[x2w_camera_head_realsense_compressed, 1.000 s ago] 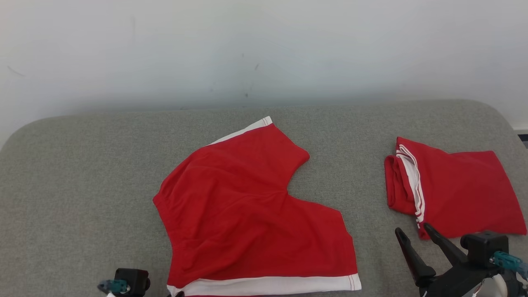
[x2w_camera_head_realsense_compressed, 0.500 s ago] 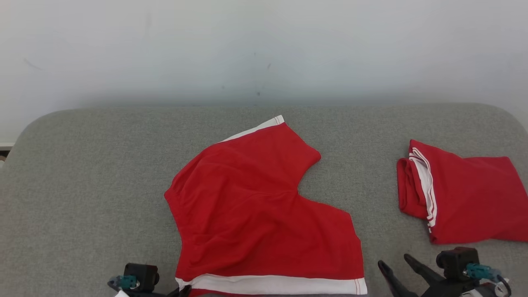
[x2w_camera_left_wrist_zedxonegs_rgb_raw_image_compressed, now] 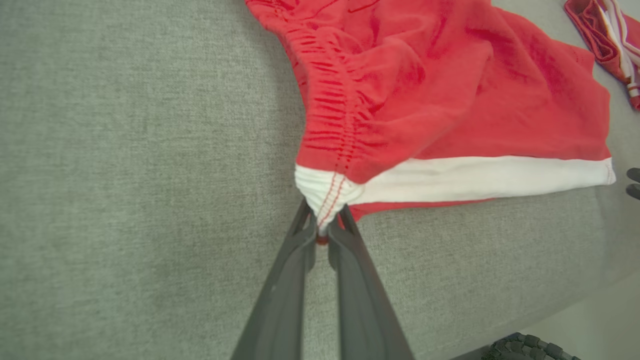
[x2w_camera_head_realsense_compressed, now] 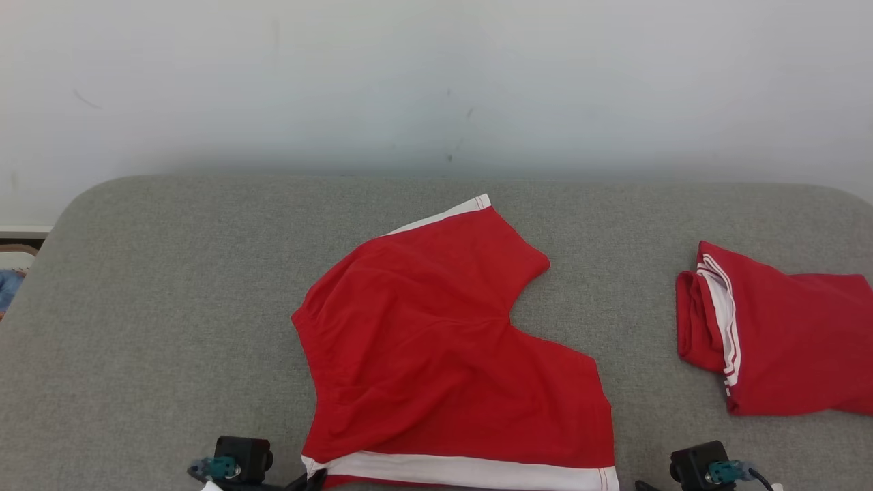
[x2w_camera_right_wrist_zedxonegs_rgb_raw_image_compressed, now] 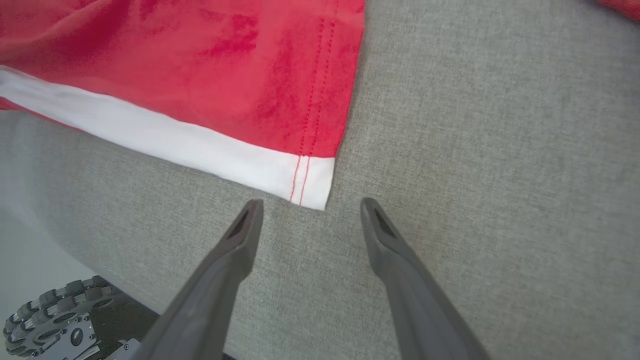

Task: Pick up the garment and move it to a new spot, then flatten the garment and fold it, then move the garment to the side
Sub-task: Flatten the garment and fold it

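The garment [x2w_camera_head_realsense_compressed: 443,354], red shorts with a white hem band, lies spread on the grey cushion [x2w_camera_head_realsense_compressed: 170,307]. My left gripper [x2w_camera_left_wrist_zedxonegs_rgb_raw_image_compressed: 322,227] is shut on the garment's [x2w_camera_left_wrist_zedxonegs_rgb_raw_image_compressed: 425,100] near left corner, where the white band bunches between the fingers. Its wrist sits at the bottom left of the head view, beside that corner. My right gripper [x2w_camera_right_wrist_zedxonegs_rgb_raw_image_compressed: 310,205] is open, its fingertips just short of the garment's [x2w_camera_right_wrist_zedxonegs_rgb_raw_image_compressed: 225,75] near right corner, on bare cushion [x2w_camera_right_wrist_zedxonegs_rgb_raw_image_compressed: 500,175].
A second red garment [x2w_camera_head_realsense_compressed: 784,341], folded with white stripes, lies at the right of the cushion. A pale wall rises behind. The cushion's front edge is close under both grippers; the robot's wheels [x2w_camera_right_wrist_zedxonegs_rgb_raw_image_compressed: 45,325] show below it.
The left gripper has closed on the garment's near left corner. The right gripper has dropped toward the bottom of the head view. The camera has turned left, shifting the whole picture right.
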Tool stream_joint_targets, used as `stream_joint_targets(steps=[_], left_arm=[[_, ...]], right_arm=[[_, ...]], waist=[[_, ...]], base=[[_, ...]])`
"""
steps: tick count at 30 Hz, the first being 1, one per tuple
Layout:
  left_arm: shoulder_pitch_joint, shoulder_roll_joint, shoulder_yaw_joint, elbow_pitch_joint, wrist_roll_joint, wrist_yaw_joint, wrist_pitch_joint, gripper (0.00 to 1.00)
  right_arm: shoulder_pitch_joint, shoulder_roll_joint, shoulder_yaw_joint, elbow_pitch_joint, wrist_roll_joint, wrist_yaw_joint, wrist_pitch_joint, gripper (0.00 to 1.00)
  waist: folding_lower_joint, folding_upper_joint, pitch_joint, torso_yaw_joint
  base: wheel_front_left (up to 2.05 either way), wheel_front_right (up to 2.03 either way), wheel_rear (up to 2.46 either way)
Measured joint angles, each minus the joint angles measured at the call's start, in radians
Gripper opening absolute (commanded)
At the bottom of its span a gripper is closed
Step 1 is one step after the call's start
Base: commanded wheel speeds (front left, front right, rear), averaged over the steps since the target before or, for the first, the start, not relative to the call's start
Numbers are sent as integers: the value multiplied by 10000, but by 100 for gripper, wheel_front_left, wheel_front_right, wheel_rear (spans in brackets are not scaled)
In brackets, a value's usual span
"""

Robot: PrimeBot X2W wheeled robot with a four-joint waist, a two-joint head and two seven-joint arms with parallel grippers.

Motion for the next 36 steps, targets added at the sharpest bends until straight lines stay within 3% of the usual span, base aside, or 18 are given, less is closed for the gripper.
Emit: stream_joint_targets(steps=[8, 9, 10, 11, 20, 36], left_arm=[[12, -42, -21, 186, -79, -12, -199, 0], [14, -48, -21, 203, -79, -12, -221, 0], [18, -48, -23, 222, -79, -12, -288, 0], [22, -48, -23, 236, -86, -12, -293, 0], [58, -54, -44, 410, -345, -82, -537, 0], [1088, 48, -251, -489, -405, -86, -711, 0]], right_arm=[[-337, 330, 125, 926, -190, 4, 29, 100], [-376, 403, 128, 1005, -190, 12, -12, 47], [-431, 458, 146, 1076, -190, 56, -13, 11], [-478, 497, 151, 1118, -190, 104, -35, 0], [-653, 640, 75, 1522, -174, 368, -493, 0], [-211, -136, -794, 637, 29, 525, -1703, 0]], waist=[[1, 0, -39, 51], [0, 1, -42, 52], [0, 0, -44, 51], [0, 0, -44, 49], [1, 1, -54, -36], [0, 0, -442, -85]], base=[[0, 0, 0], [0, 0, 0], [0, 0, 0], [0, 0, 0], [0, 0, 0], [0, 0, 0]])
